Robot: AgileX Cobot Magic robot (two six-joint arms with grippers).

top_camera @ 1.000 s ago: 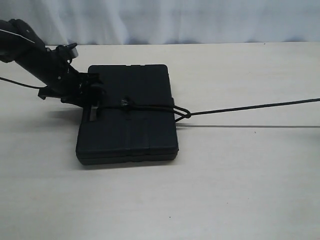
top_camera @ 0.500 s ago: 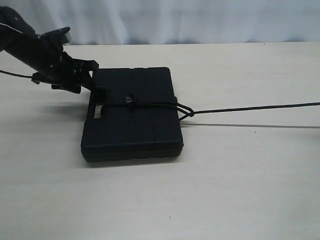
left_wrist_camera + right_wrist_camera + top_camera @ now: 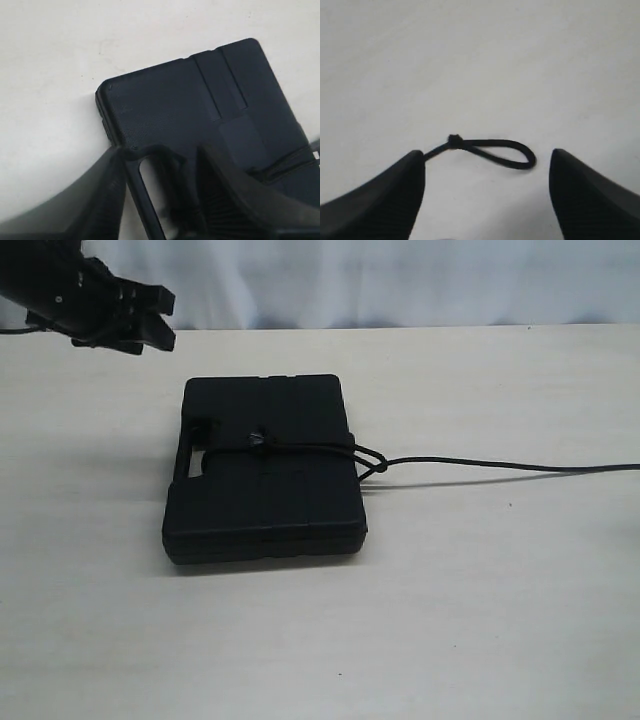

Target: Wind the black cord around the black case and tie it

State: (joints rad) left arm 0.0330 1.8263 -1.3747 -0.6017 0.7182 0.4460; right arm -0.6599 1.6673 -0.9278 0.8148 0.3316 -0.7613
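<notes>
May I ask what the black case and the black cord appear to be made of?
The black case looks like matte moulded plastic: ribbed lid, rounded corners. The black cord seems braided fibre: it lies limp and is knotted into a loop.

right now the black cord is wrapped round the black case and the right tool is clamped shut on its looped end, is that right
Not quite. The black cord is wrapped round the black case, but the right tool is open, not clamped shut. The right wrist view shows the looped end lying loose on the table between its widely spread jaws.
</notes>
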